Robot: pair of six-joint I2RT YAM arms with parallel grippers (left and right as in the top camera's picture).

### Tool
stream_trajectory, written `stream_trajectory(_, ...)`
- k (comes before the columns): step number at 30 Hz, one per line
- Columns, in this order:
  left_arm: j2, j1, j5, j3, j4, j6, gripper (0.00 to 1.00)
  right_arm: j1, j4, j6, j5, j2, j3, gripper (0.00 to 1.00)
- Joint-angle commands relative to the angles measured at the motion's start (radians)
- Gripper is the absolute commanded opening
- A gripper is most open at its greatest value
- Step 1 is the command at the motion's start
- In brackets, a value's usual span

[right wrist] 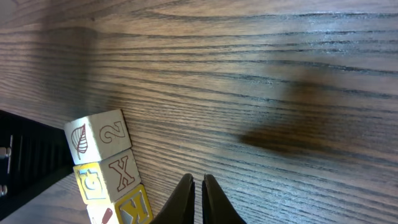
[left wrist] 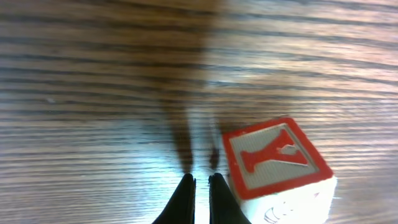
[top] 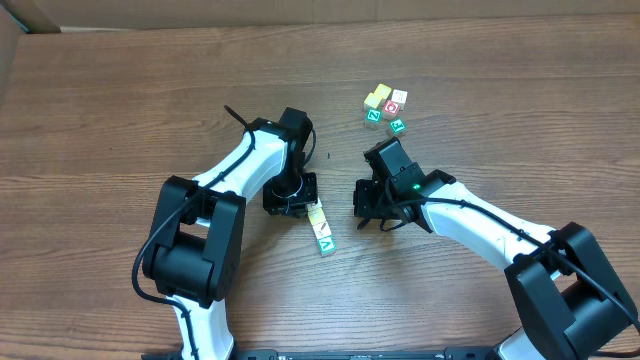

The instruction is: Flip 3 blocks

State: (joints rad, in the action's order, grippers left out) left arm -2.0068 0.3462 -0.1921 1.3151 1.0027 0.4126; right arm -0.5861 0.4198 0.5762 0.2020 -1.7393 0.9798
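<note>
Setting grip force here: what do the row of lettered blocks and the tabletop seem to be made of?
Blocks: probably painted wood, matte white and yellow faces with printed marks and softly rounded edges. Tabletop: brown wood grain with a slight sheen, so varnished wood or laminate; the pictures cannot settle which.

Picking out a row of four blocks (top: 321, 229) just below the middle of the worktop (top: 120, 110), touching face to face, running from 11 to 5 o'clock, with a green V mark up on the 5 o'clock end. Seen close from the right wrist: white block (right wrist: 99, 138) with a 2 and a leaf, X block (right wrist: 118, 174) pressed against it, yellow K block (right wrist: 135, 208) next, all flat on the wood. Up at 1 o'clock, loosely grouped: yellow block (top: 383, 91), cream block (top: 373, 100), white-faced block (top: 400, 96), green Z block (top: 373, 117), and green block (top: 397, 126) at the 5 o'clock edge. From the left wrist, catching a Y block (left wrist: 277, 165): red letter and red border on top, white side, resting on the wood.
</note>
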Motion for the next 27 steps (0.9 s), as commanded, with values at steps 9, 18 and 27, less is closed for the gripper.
stream_trajectory(9, 0.005, 0.000, -0.067, -0.005, 0.004, -0.016, 0.04, -0.003, 0.005, 0.003, -0.011, -0.006, 0.001, 0.08)
stream_trajectory(18, 0.005, 0.000, -0.045, -0.005, 0.019, -0.016, 0.04, -0.003, 0.005, 0.003, -0.011, -0.006, 0.001, 0.08)
stream_trajectory(27, 0.005, 0.003, -0.045, -0.005, 0.044, -0.032, 0.04, -0.003, 0.005, 0.003, -0.011, -0.006, 0.001, 0.08)
